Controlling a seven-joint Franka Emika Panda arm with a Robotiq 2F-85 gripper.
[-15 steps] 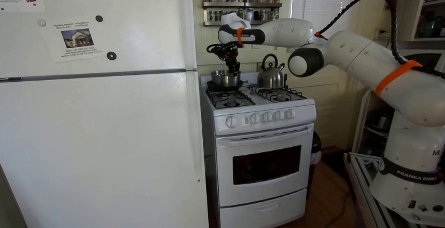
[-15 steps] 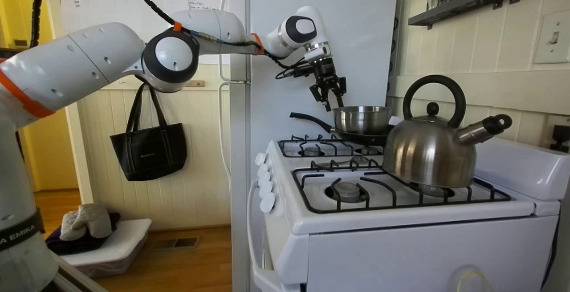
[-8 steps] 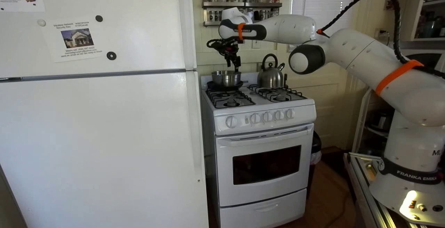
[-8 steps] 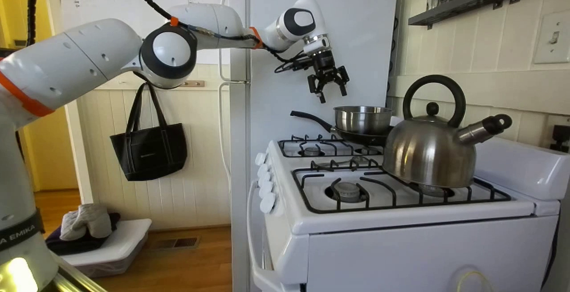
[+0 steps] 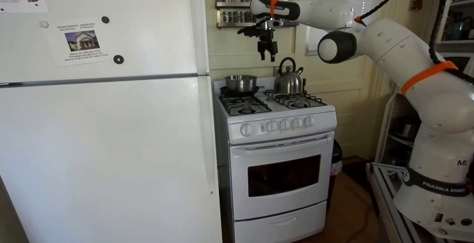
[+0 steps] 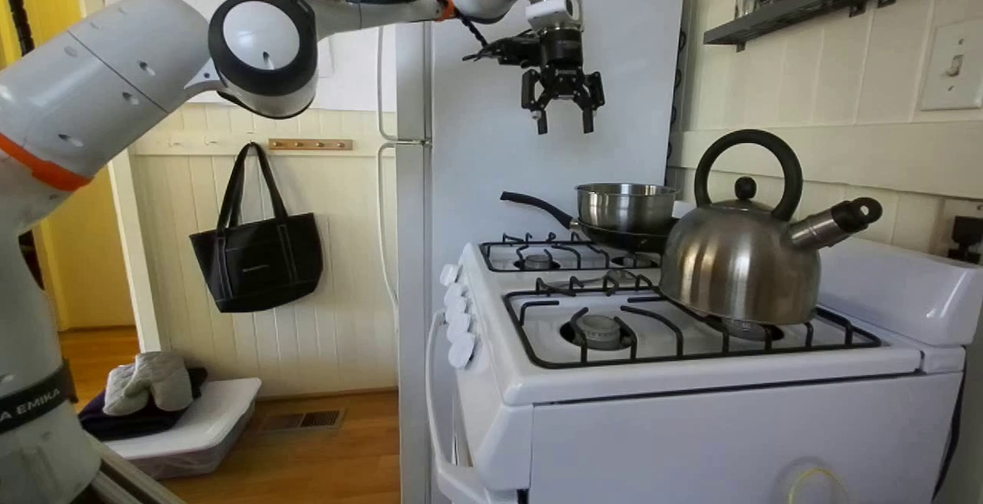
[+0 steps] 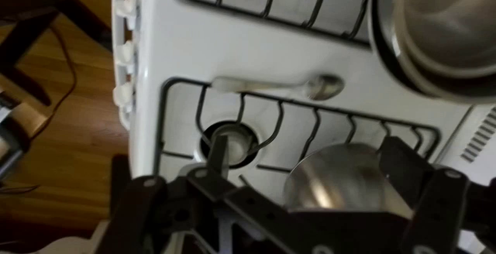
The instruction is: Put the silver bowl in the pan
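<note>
The silver bowl [image 5: 241,83] sits inside the dark pan [image 5: 240,93] on a back burner of the stove. In an exterior view the bowl [image 6: 626,209] looks upright, with the pan [image 6: 626,240] under it and the pan's handle toward the refrigerator side. The wrist view shows part of the bowl [image 7: 449,18] within the pan's rim [image 7: 399,74] at the upper right. My gripper [image 5: 268,59] is open and empty, well above the stove and apart from the bowl; its spread fingers also show in an exterior view [image 6: 565,130] and the wrist view [image 7: 305,141].
A steel kettle [image 6: 741,258] with an arched dark handle stands on the other back burner. In the wrist view the kettle [image 7: 337,180] lies below my fingers. A spoon [image 7: 325,86] lies between the grates. The refrigerator [image 5: 111,143] and spice shelves [image 5: 257,4] are nearby.
My gripper was at the bowl's rim with its fingers half open. The fingers have opened, and the arm has risen away from the bowl, toward the kettle side. The bowl stays in the pan.
</note>
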